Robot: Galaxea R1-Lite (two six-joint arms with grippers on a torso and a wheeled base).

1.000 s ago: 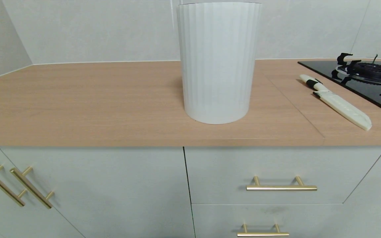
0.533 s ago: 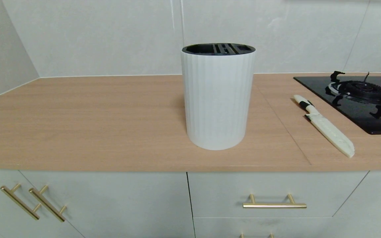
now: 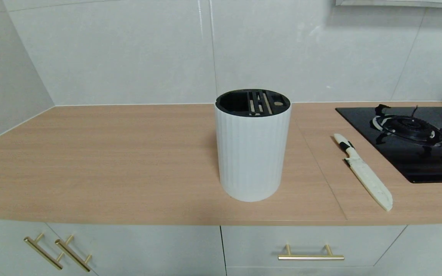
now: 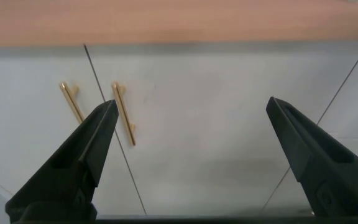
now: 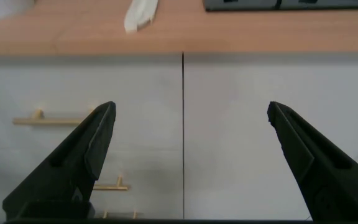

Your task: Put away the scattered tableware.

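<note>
A cream knife (image 3: 363,171) with a black band on its handle lies flat on the wooden counter, between the holder and the stove, blade toward the front edge; its tip (image 5: 140,15) shows in the right wrist view. A white ribbed knife holder (image 3: 252,147) with a black slotted top stands upright mid-counter. My left gripper (image 4: 191,124) is open, low in front of the cabinet doors. My right gripper (image 5: 191,124) is open too, below the counter edge and facing the drawer fronts. Nothing is between either pair of fingers.
A black gas stove (image 3: 409,136) sits at the counter's right. The wooden counter (image 3: 109,161) runs wide to the left of the holder, with a tiled wall behind. Below are grey cabinet doors with gold handles (image 3: 58,253) and drawers (image 3: 311,257).
The head camera has risen or tilted up, so the whole scene slid down; the holder's slotted top now shows. The knife and holder keep their places on the counter.
</note>
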